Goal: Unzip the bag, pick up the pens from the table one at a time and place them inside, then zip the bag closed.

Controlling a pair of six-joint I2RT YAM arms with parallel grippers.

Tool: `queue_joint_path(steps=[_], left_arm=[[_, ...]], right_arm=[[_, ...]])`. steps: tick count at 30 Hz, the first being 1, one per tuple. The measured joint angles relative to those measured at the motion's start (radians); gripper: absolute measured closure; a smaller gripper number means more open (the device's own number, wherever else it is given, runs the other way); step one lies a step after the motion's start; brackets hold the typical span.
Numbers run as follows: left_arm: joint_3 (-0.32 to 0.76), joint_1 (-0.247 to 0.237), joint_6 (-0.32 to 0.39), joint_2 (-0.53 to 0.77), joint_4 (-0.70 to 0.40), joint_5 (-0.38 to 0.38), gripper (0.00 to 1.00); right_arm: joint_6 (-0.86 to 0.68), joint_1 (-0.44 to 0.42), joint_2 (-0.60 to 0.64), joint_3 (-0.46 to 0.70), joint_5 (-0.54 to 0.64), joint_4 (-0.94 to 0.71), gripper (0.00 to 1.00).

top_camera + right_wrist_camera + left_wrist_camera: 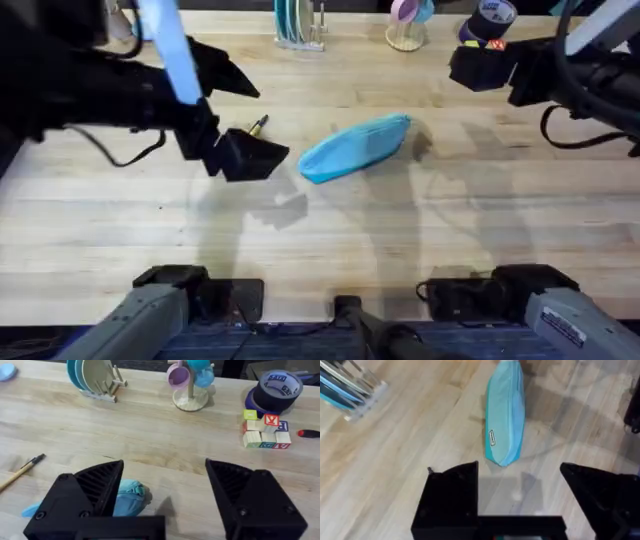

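While both arm bases sit at the bottom edge of the overhead view, the table (420,240) in front of them is bare wood. Mid-frame, left of centre, left gripper (235,120) hangs over the wood, fingers spread wide, nothing between them. A pen (256,126) lies right beside it, yellow with dark tip. Just right, at centre, the bag (356,148) lies flat, tilted; whether its zipper is open I cannot tell. Upper right, right gripper (478,66) hovers well apart from the bag, fingers apart, empty. Far edge: dish rack (297,25), mug tree (407,22), tape roll (492,17), letter blocks (265,430).
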Motion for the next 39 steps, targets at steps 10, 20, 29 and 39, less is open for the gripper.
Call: queue_joint_path(steps=[10, 20, 29, 39], left_arm=[[0.000, -0.062, 0.076, 0.257, -0.004, 0.000, 0.005], [0.000, -0.139, 0.120, 0.464, 0.056, 0.000, 0.006], [0.000, -0.228, 0.124, 0.569, 0.153, 0.000, 0.006], [0.000, -0.297, 0.118, 0.570, 0.185, -0.037, 0.213]], right_arm=[[-0.003, 0.000, 0.000, 0.000, 0.000, 0.000, 0.005], [-0.003, 0.000, 0.000, 0.000, 0.000, 0.000, 0.005], [-0.003, 0.000, 0.000, 0.000, 0.000, 0.000, 0.005], [-0.003, 0.000, 0.000, 0.000, 0.000, 0.000, 0.005]])
